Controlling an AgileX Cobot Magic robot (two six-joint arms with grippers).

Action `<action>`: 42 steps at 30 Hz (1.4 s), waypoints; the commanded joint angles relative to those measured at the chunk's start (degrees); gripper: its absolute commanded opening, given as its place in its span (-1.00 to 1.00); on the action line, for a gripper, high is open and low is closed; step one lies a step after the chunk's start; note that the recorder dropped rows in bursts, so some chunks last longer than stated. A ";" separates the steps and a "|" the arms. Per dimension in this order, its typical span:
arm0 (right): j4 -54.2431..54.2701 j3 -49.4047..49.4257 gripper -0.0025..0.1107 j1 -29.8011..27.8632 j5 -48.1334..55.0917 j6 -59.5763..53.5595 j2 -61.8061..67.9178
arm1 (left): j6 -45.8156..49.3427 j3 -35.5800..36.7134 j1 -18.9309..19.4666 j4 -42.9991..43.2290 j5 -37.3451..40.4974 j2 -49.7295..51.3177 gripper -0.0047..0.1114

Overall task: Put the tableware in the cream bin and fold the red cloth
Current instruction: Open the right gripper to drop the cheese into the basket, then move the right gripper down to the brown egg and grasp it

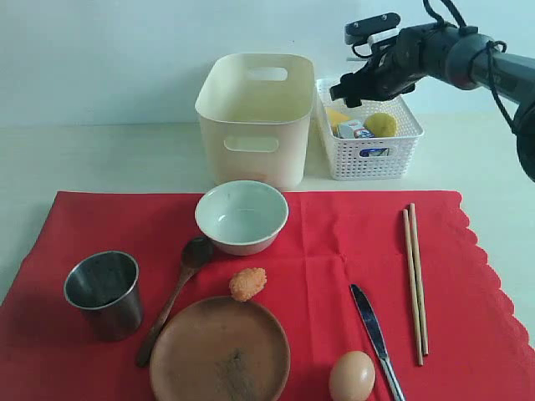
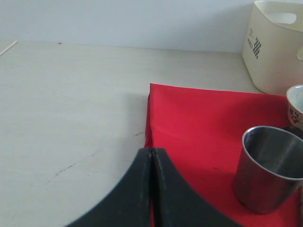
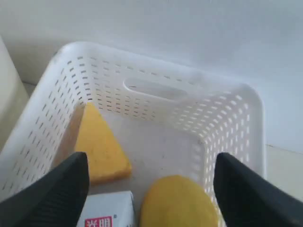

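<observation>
The red cloth (image 1: 334, 276) lies flat on the table. On it stand a pale bowl (image 1: 242, 215), a steel cup (image 1: 104, 292), a wooden spoon (image 1: 174, 296) and a brown plate (image 1: 220, 351). Behind the bowl stands the cream bin (image 1: 251, 117), and nothing shows inside it. My right gripper (image 1: 351, 90) hangs open above the white basket, its jaws (image 3: 150, 161) wide apart with nothing between them. My left gripper (image 2: 151, 150) is shut and empty at the cloth's (image 2: 203, 118) left edge, near the cup (image 2: 267, 170); the exterior view does not show it.
The white lattice basket (image 1: 368, 129) to the right of the bin holds a cheese wedge (image 3: 102, 146), a milk carton (image 3: 106, 210) and a lemon. Chopsticks (image 1: 415, 276), a knife (image 1: 374, 330), an egg (image 1: 352, 376) and an orange food piece (image 1: 248, 284) lie on the cloth.
</observation>
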 commanded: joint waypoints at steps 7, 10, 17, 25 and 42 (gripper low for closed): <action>-0.13 -0.55 -0.02 -0.15 13.07 -0.12 -6.59 | -0.24 0.13 0.05 -0.36 -0.64 -0.37 -0.92; 0.11 -0.55 -0.25 -0.15 17.43 -0.12 -8.26 | -0.24 0.13 0.05 -0.36 -0.64 -0.37 -0.92; 4.47 2.45 -0.96 -0.15 27.07 -3.38 -13.77 | -0.24 0.13 0.05 -0.36 -0.64 -0.37 -0.92; 10.03 41.63 -0.96 -0.15 6.64 -4.84 -37.60 | -0.24 0.13 0.05 -0.36 -0.64 -0.37 -0.92; 12.15 83.09 -0.96 -0.15 -2.18 -4.40 -73.31 | -0.24 0.13 0.05 -0.36 -0.64 -0.37 -0.92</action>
